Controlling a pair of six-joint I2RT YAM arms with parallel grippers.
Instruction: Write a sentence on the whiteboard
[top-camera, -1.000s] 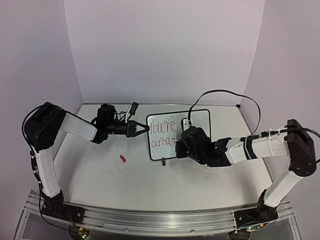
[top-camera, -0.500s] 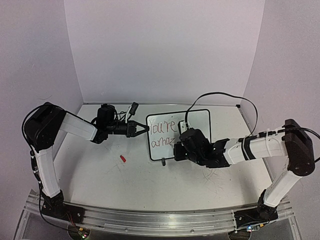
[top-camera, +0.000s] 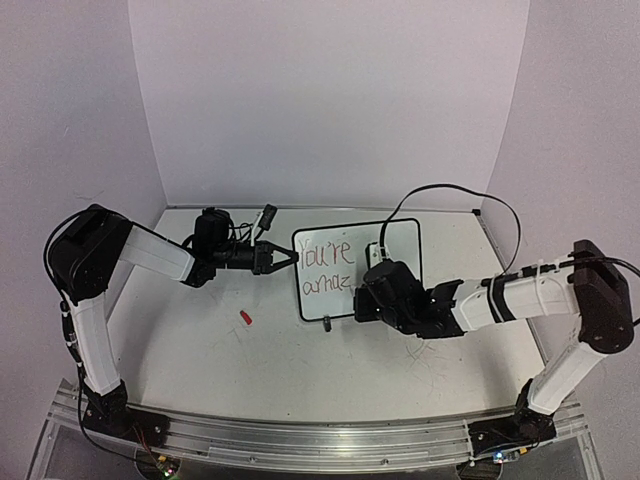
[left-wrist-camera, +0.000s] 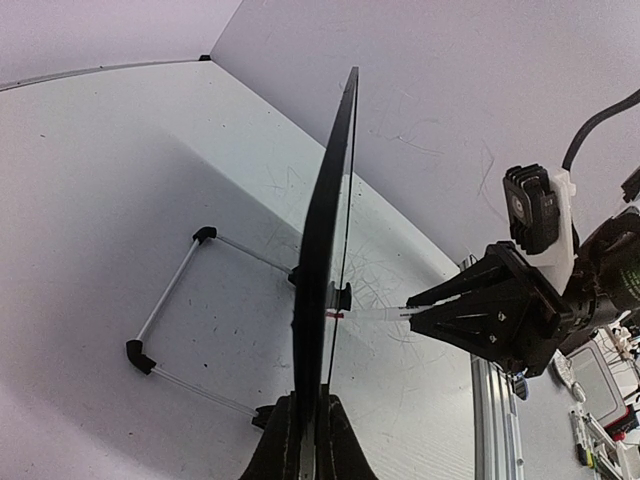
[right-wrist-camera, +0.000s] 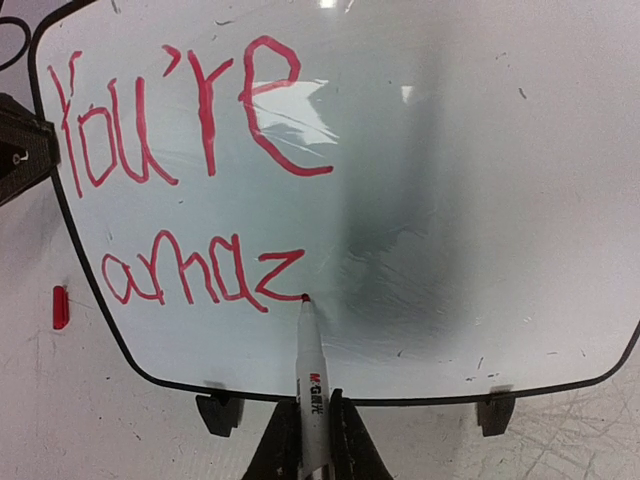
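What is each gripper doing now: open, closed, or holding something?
Left gripper: closed on the edge of the whiteboard.
Right gripper: closed on a marker, its tip touching the whiteboard.

Plain pale lilac walls stand behind and to either side of the jaws, meeting in corners beyond them. Under the jaws lies a grey-white desk, scuffed with faint scribbles, with an aluminium rail along its near edge.
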